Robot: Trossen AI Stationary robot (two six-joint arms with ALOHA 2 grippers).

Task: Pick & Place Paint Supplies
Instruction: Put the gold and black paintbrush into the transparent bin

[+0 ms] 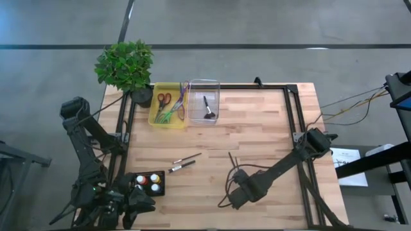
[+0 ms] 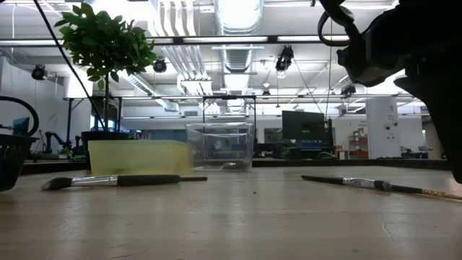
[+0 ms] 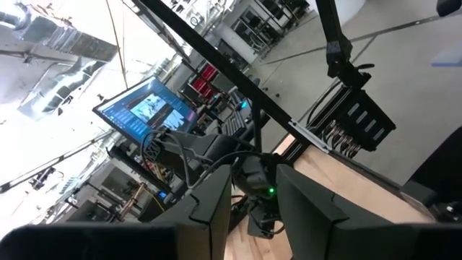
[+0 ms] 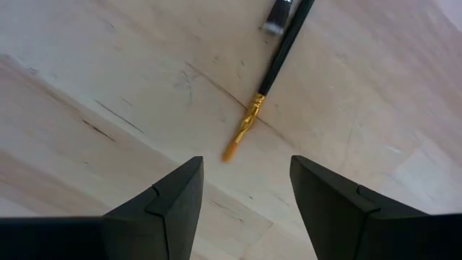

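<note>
Right gripper (image 4: 245, 209) hangs over the wood at lower centre of the high view, jaws open and empty. The gold-ferruled brush (image 4: 278, 61) lies just ahead of the gap, its long axis running diagonally away, orange tip nearest the jaws. This arm is clearly nearer. Left gripper (image 1: 122, 205) waits at lower left, fingers slightly apart on nothing. Count: 3 more brushes (image 1: 185, 162) mid-table, 1 brush in the clear box (image 1: 204, 101), 4 bottles (image 1: 149, 183) racked.

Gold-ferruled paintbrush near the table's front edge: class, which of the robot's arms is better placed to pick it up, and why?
Probably the right. The right gripper hangs open just above the gold-ferruled paintbrush, with nothing held. The left gripper sits off at the table's front-left corner.
</note>
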